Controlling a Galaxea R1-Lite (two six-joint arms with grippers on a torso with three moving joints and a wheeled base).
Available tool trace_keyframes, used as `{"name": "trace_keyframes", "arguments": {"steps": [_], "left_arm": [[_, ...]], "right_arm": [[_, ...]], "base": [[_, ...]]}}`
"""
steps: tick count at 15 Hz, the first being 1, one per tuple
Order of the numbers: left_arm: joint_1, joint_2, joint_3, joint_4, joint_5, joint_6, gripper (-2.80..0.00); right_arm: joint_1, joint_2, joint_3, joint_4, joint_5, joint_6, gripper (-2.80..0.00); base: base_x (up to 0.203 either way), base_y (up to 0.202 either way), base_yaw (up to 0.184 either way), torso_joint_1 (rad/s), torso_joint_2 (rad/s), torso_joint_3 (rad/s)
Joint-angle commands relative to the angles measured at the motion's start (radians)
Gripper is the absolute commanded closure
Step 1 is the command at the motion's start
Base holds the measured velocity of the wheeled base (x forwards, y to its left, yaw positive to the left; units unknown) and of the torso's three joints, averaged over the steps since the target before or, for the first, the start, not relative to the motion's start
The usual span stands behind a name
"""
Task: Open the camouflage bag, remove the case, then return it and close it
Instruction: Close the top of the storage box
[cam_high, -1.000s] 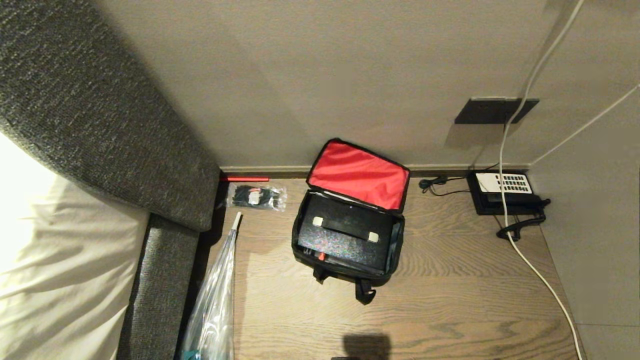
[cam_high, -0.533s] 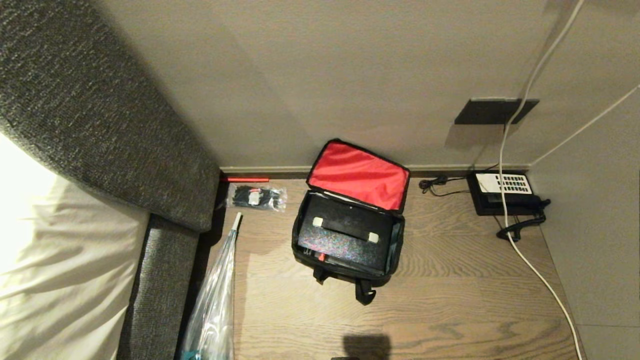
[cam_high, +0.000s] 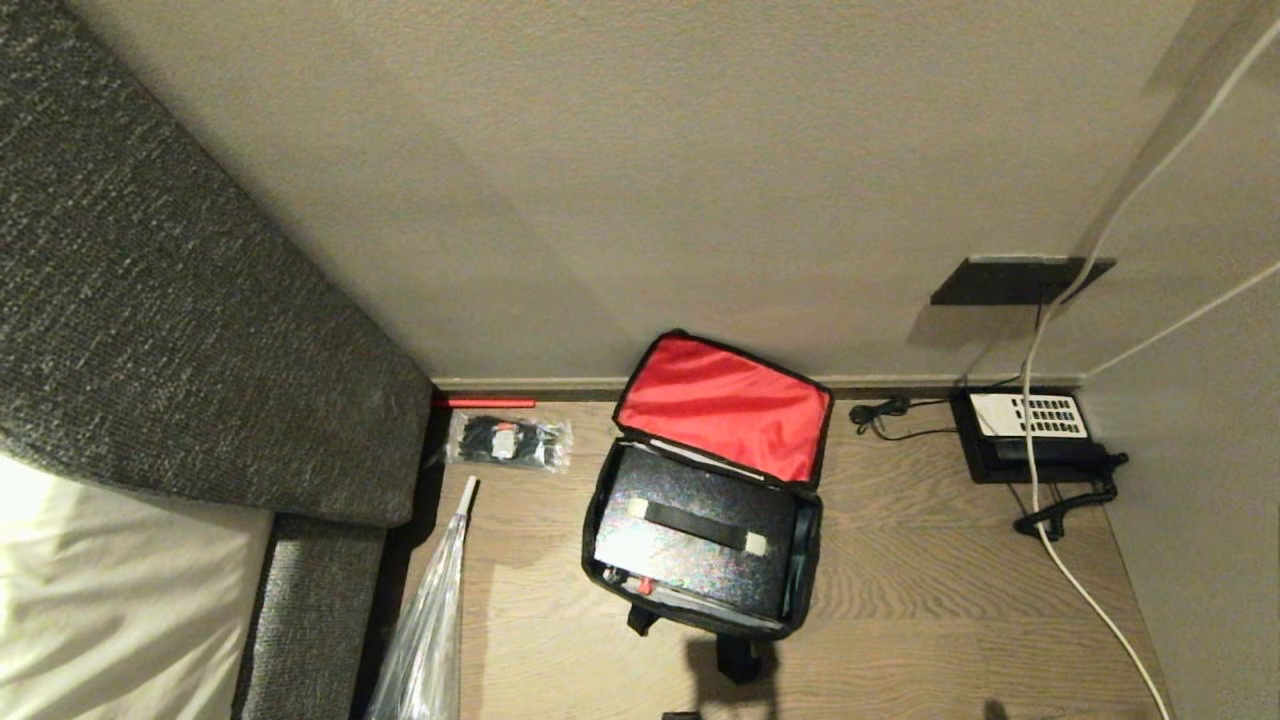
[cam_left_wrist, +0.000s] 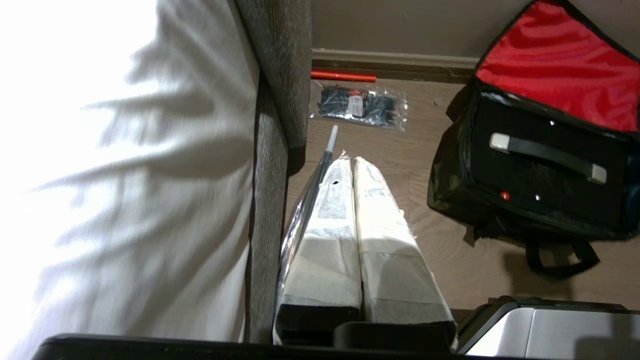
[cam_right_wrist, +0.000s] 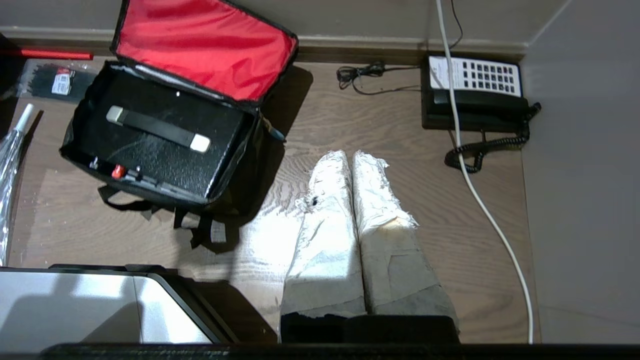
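Observation:
The camouflage bag (cam_high: 806, 565) stands open on the wooden floor by the wall, its red-lined lid (cam_high: 728, 408) leaning back. The black case (cam_high: 690, 560) lies flat inside it, strap handle up and red clasp at the near edge. Neither arm shows in the head view. In the left wrist view my left gripper (cam_left_wrist: 352, 160) is shut and empty over the floor, left of the bag (cam_left_wrist: 447, 185) and the case (cam_left_wrist: 540, 172). In the right wrist view my right gripper (cam_right_wrist: 350, 155) is shut and empty, right of the bag (cam_right_wrist: 242, 165) and the case (cam_right_wrist: 165, 150).
A black telephone (cam_high: 1030, 430) with a coiled cord sits in the right corner, and a white cable (cam_high: 1085, 595) runs across the floor. A clear packet of black items (cam_high: 510, 442), a red stick (cam_high: 485, 402) and a plastic-wrapped pole (cam_high: 430, 620) lie left, beside grey upholstery (cam_high: 150, 330).
The whole head view has shifted, so the bag, telephone and wall plate sit lower in the picture: the camera moved. The bag and case keep their place on the floor.

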Motion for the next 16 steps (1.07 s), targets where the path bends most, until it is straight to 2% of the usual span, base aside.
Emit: {"name": "trace_keyframes", "arguments": {"steps": [1,6,16], "left_arm": [[0.002,-0.002,0.002,0.003,-0.001,-0.002,0.00],[0.000,0.000,0.002,-0.001,0.002,0.003,0.00],[0.000,-0.002,0.003,0.000,0.002,-0.004,0.00]], "right_arm": [[0.000,0.001,0.000,0.000,0.001,0.000,0.00],[0.000,0.001,0.000,-0.001,0.001,0.000,0.00],[0.000,0.001,0.000,0.000,0.001,0.000,0.00]], "base": [[0.071,0.000,0.002,-0.002,0.01,0.006],[0.000,0.000,0.000,0.001,0.00,-0.025],[0.000,0.000,0.000,0.002,0.00,-0.190]]}}
